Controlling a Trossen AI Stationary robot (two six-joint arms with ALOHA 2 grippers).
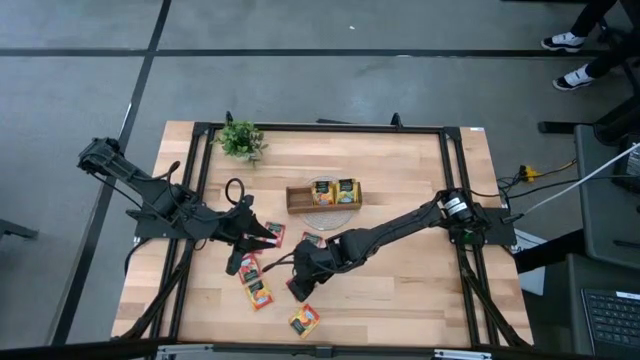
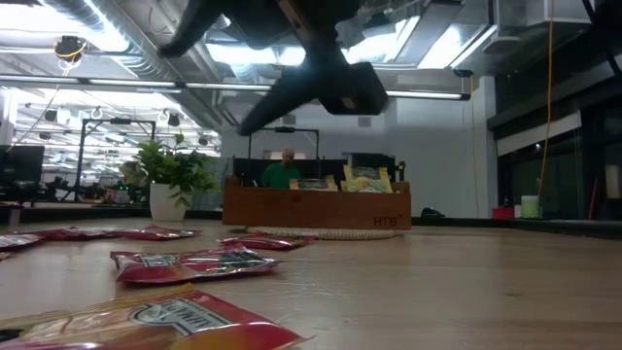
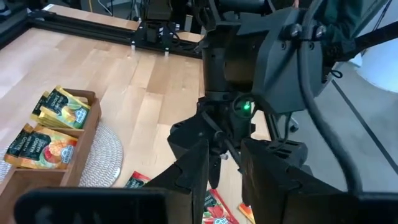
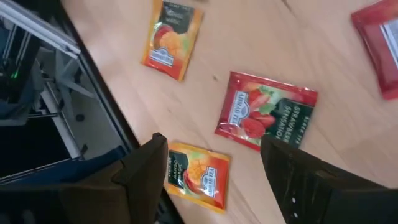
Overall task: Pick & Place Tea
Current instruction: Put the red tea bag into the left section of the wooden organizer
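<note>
A long brown wooden tray (image 1: 300, 197) sits on a round woven mat (image 3: 99, 155) near the middle of the pale wooden tabletop (image 1: 400, 280). Letters are burned into the tray's front at one end, seen in the low view, and read HTB. Yellow-green tea sachets (image 1: 347, 190) and orange ones (image 1: 324, 193) stand upright in its compartments; the end compartment nearest the left arm looks bare.

Loose small flat square tea sachets lie on the tabletop in front of the tray: red ones (image 1: 271, 233) near the left tool, an orange one (image 1: 304, 319) close to the front edge. In the right wrist view a red strawberry sachet (image 4: 266, 112) and two orange mango sachets (image 4: 172, 38) each carry a dark panel at one end and, at the other, brand lettering that cannot be made out.

The right tool (image 4: 214, 168) hangs wide open above one orange sachet (image 4: 199, 176), holding nothing. The left tool (image 1: 243, 240) hovers over the red sachets; its fingers grip nothing.

A small green potted plant (image 1: 241, 140) stands at the far corner.
</note>
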